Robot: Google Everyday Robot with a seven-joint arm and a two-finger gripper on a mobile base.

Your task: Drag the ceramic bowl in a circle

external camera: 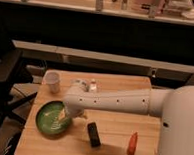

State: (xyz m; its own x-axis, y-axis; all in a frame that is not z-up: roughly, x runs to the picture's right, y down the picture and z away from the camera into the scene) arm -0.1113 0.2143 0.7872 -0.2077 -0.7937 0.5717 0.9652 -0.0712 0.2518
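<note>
Green ceramic bowl (45, 120) has the spread claw (62, 116) astride its right rim — black block (93, 134) near (white cup (52, 81) behind).

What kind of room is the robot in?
Probably an office or lab kitchen corner: a wooden table, a long counter behind it, and the gripper reaching into the ceramic bowl near a white cup.

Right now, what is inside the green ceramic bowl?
The gripper reaches into the ceramic bowl at its right side in the view. Elsewhere only green glaze shows. The arm covers that rim, so anything beneath is hidden.
</note>
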